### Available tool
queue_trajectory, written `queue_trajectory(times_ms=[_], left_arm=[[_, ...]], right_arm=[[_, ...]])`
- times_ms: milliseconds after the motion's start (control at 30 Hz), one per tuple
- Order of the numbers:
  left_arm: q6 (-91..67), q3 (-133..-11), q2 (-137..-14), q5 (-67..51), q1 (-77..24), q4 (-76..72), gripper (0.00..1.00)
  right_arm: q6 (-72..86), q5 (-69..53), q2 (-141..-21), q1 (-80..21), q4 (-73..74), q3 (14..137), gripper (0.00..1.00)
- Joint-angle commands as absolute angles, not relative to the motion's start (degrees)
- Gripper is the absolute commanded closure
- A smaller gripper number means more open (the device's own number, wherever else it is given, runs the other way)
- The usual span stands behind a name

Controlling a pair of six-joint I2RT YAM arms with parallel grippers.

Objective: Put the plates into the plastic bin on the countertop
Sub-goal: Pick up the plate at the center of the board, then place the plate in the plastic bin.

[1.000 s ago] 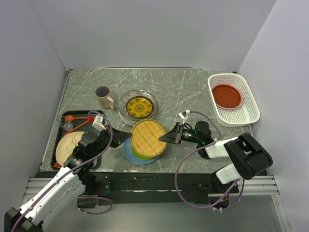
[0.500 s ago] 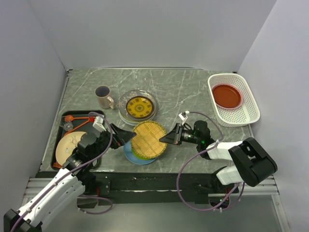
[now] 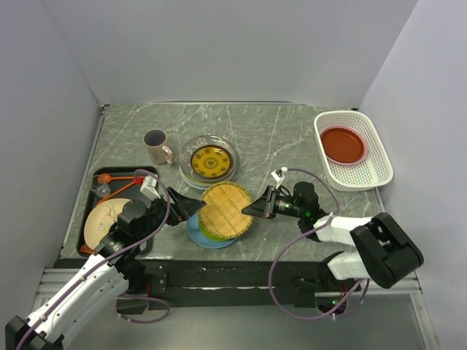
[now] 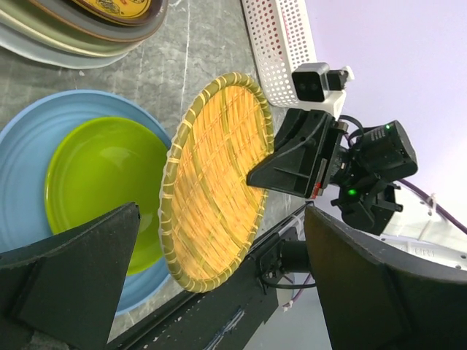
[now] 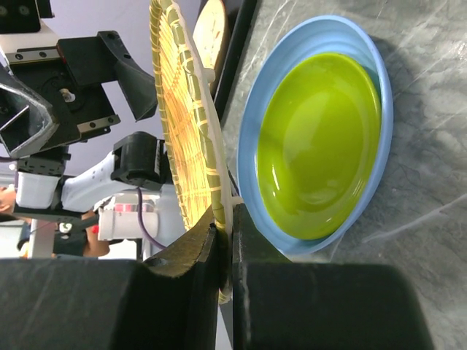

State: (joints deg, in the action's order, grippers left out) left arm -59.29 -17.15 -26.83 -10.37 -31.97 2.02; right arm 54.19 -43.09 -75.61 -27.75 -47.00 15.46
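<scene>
Top external view has the right gripper [image 3: 253, 209] pinched on the right rim of the woven yellow plate [image 3: 223, 210]. It holds the plate tilted only partway, its woven face turned up, over the green plate [image 5: 321, 138]. That one lies inside the blue plate [image 3: 195, 230] near the front edge of the countertop [image 3: 277, 131]. The left gripper [image 3: 191, 208] stands spread wide just beside the plate's left rim, clamping nothing; whether a fingertip touches the weave cannot be told. The right arm reaches leftward from its base at lower right, its forearm low and nearly level above the stone. The left arm slants up from the lower left, its wrist over the near corner of the black tray [image 3: 93, 191], where a beige plate [image 3: 102, 219] lies. The right wrist view shows what the overhead one hides: both fingers tight against each other with the thin rim between them, and the green plate's glossy bowl bare below. The left wrist view shows its own fingers [image 4: 73, 270] far apart at the frame's lower corners. Between them are the plate's woven face and the right gripper's black body behind it. Only from above can the plastic bin [image 3: 357, 175] be seen whole, at the right rear of the countertop, well apart from the held plate, with a red plate [image 3: 343, 144] lying in it. A mug [image 3: 155, 146] and a stack of plates [image 3: 210, 160] stand behind the grippers.
</scene>
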Motion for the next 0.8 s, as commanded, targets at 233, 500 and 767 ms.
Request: queue_trajectory(times_ms=[233, 500, 767], left_arm=[[-55.8, -20.5, -30.4, -8.9, -32.2, 1.1, 0.01], [-54.6, -21.0, -39.6, -12.2, -32.2, -8.6, 0.01], [-54.4, -21.1, -43.1, -14.3, -32.1, -12.3, 0.01]], right_arm=[[48.3, -39.5, -66.4, -27.6, -34.1, 20.9, 1.00], [46.9, -31.7, -57.8, -25.6, -21.4, 20.6, 1.00], [44.5, -32.0, -50.5, -17.0, -11.3, 19.6, 1.00]])
